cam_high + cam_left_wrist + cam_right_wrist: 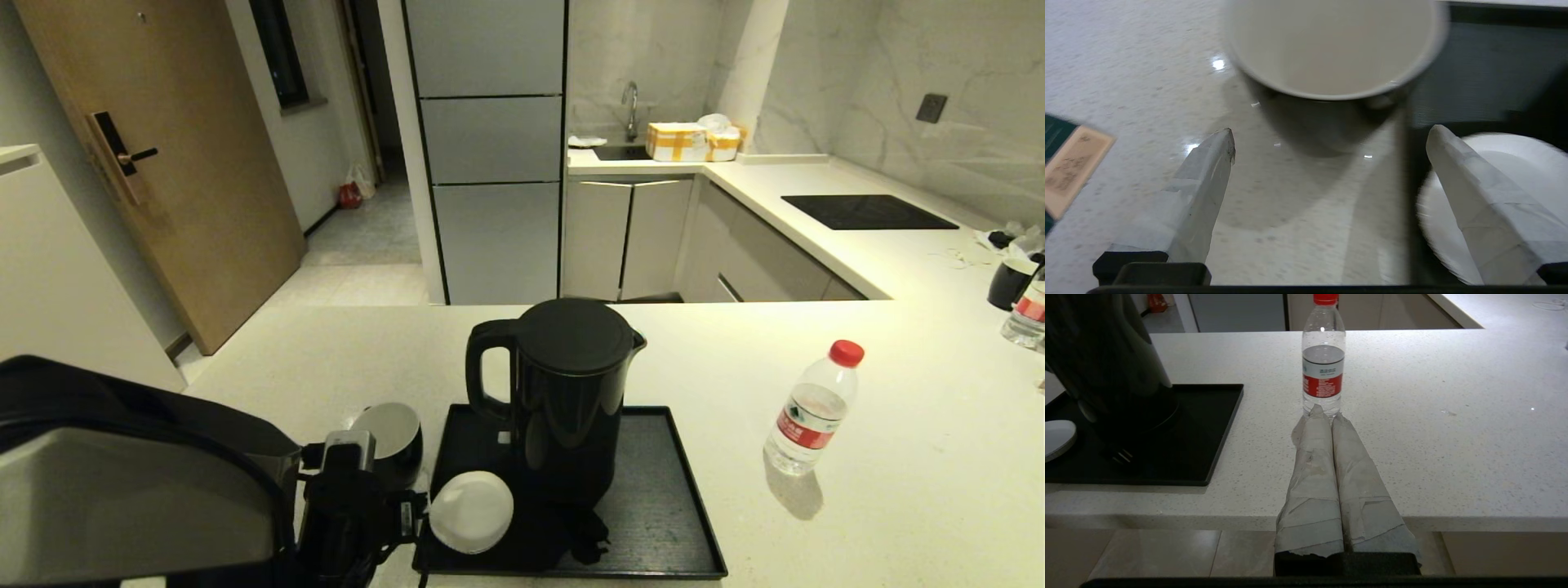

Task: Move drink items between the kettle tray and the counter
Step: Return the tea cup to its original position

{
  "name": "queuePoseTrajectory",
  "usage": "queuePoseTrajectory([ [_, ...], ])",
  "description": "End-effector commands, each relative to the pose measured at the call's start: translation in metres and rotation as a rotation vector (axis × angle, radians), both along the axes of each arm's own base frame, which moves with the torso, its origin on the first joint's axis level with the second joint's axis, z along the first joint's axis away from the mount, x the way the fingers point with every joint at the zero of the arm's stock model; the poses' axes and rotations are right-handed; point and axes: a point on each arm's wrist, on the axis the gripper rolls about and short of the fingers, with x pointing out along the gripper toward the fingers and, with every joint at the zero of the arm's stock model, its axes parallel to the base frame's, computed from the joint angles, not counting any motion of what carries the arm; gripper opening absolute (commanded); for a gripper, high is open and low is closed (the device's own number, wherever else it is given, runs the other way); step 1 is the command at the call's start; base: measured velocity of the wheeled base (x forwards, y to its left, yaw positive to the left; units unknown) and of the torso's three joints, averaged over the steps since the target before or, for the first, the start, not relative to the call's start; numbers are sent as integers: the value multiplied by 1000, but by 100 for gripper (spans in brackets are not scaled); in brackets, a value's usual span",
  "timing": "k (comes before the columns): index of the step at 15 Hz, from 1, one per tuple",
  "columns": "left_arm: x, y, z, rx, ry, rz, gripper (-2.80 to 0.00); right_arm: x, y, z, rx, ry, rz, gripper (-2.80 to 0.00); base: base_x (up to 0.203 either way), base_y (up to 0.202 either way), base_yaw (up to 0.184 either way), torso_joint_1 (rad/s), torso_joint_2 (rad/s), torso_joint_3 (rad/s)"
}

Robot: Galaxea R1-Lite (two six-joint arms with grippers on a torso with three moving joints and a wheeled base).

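The tall black kettle stands on the black kettle tray, beside a white saucer. A small black cup, white inside, sits on the counter just off the tray's left edge. My left gripper hovers open just short of the cup, with nothing between its fingers; one finger is over the saucer. The red-capped water bottle stands on the counter right of the tray. My right gripper is shut and empty at the counter's front edge, pointing at the bottle.
A tan-and-green card lies on the counter left of the left gripper. At the far right stand another dark cup and bottle. A black cooktop and a sink with boxes lie farther back.
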Motion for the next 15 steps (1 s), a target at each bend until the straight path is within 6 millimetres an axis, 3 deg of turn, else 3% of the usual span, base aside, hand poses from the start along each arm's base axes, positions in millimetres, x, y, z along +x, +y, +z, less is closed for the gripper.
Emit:
queuePoseTrajectory([
  [1, 8, -1, -5, -1, -4, 16, 0, 0, 0, 0, 0, 1, 0, -280, 0, 0, 0, 0, 0, 0],
  [8, 43, -3, -20, 43, -37, 42, 0, 0, 0, 0, 0, 1, 0, -280, 0, 0, 0, 0, 0, 0],
  [15, 55, -8, -22, 46, -60, 42, 0, 0, 0, 0, 0, 1, 0, -280, 0, 0, 0, 0, 0, 0],
])
